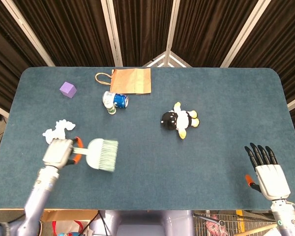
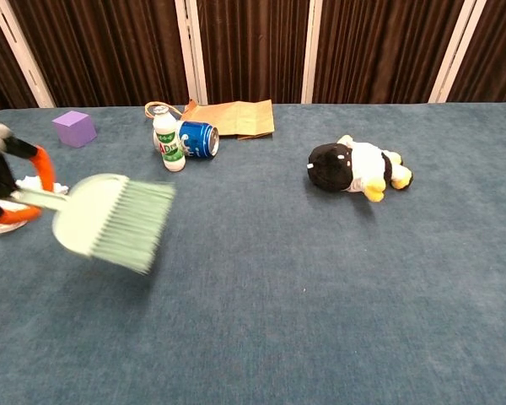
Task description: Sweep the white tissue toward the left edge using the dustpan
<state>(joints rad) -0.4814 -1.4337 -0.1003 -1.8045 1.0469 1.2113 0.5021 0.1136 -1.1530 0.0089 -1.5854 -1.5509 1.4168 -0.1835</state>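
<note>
The white tissue [image 1: 58,129] lies crumpled near the table's left side; in the chest view only a scrap of the tissue [image 2: 56,187] shows behind my left hand. My left hand [image 1: 58,152] grips the handle of the pale green dustpan [image 1: 103,154], whose bristled edge points right. The dustpan [image 2: 112,220] hangs blurred above the cloth, to the right of and nearer than the tissue, not touching it. The left hand [image 2: 0,179] is at the chest view's left border. My right hand [image 1: 266,169] rests at the front right corner, fingers straight, holding nothing.
A purple cube [image 1: 68,89] sits at the back left. A brown paper bag [image 1: 131,80], a blue can [image 1: 120,100] and a small white bottle [image 1: 108,104] cluster at the back middle. A black, white and yellow plush toy [image 1: 180,119] lies right of centre.
</note>
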